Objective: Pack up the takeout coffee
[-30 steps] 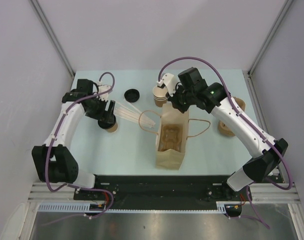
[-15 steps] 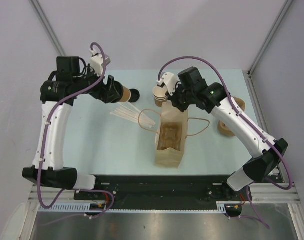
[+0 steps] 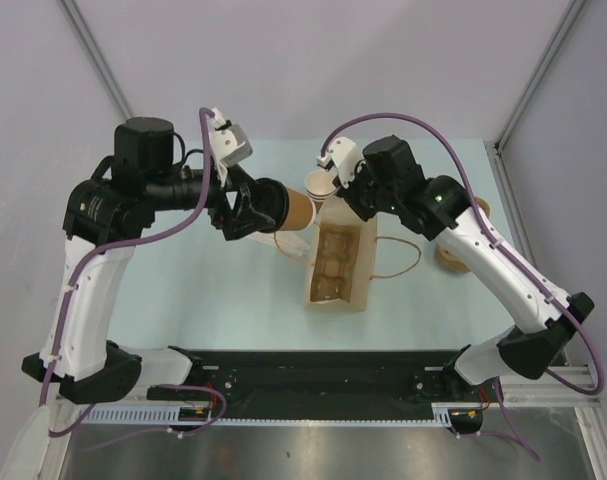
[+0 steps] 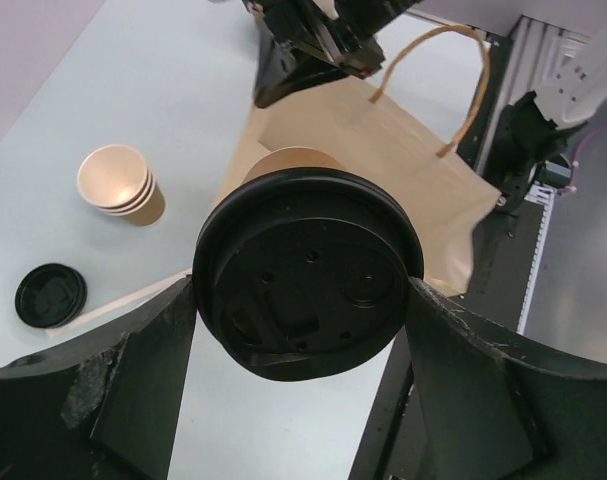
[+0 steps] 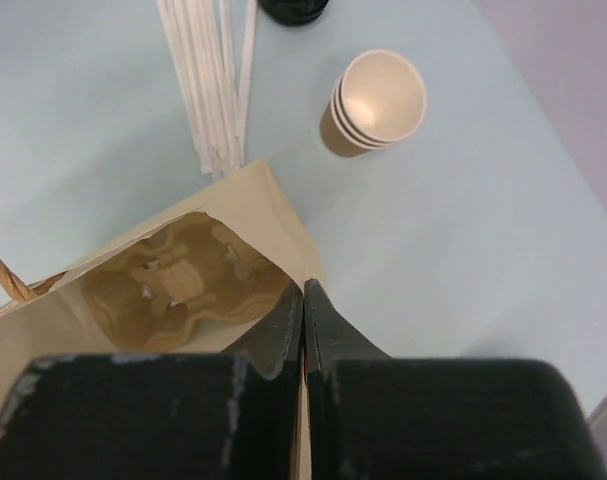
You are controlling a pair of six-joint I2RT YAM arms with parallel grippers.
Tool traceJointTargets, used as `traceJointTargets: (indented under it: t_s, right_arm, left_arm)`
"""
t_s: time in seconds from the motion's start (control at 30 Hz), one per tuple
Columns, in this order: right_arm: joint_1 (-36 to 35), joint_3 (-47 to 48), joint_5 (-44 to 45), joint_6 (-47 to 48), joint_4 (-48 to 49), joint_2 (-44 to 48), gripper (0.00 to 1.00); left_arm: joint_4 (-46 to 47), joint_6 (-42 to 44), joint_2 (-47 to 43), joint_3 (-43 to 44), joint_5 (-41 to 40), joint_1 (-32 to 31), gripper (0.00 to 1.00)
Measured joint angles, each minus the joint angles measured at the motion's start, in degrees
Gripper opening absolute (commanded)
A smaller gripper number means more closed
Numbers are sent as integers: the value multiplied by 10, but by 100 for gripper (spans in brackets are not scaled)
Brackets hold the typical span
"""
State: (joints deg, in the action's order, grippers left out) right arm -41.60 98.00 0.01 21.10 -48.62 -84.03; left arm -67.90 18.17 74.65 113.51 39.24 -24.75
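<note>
The takeout coffee (image 3: 299, 208), a brown cup with a black lid (image 4: 308, 265), is held off the table, lying sideways. My left gripper (image 3: 270, 208) grips it, one finger on each side of the lid. The cup's bottom points at the upright brown paper bag (image 3: 335, 262), just left of its open top. My right gripper (image 5: 305, 292) is shut on the bag's far rim (image 5: 283, 215) and holds the mouth open. A moulded cup carrier (image 5: 178, 280) sits inside the bag.
A stack of lidless brown cups (image 5: 378, 100) stands behind the bag. White straws (image 5: 208, 80) lie to the bag's left. A loose black lid (image 4: 50, 295) lies on the table. Two brown round items (image 3: 453, 255) sit at the far right.
My left arm has lifted the coffee from the left of the table and carried it right to the bag's mouth. The bag has shifted slightly; the right gripper still pinches its rim.
</note>
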Motion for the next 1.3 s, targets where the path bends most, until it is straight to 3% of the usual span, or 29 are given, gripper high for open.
traceJointTargets:
  t_s: [0.33,0.77,1.0,1.3]
  right_arm:
    - [-43,-26,57,-15,29,40,0]
    - [-26,-5,86,-63,21,-2,0]
    - [-3,3,66,-91,2,-3,0]
    - [61,22,-70,-126,-50,-26,0]
  left_arm:
    - [-18,24,-26,-14,-45,-104,0]
    - [-6,52,40,3,-234,-298,0]
    - [5,65,93,-24,-320,-320,0]
    - [51,79,151,-88,-375,-321,0]
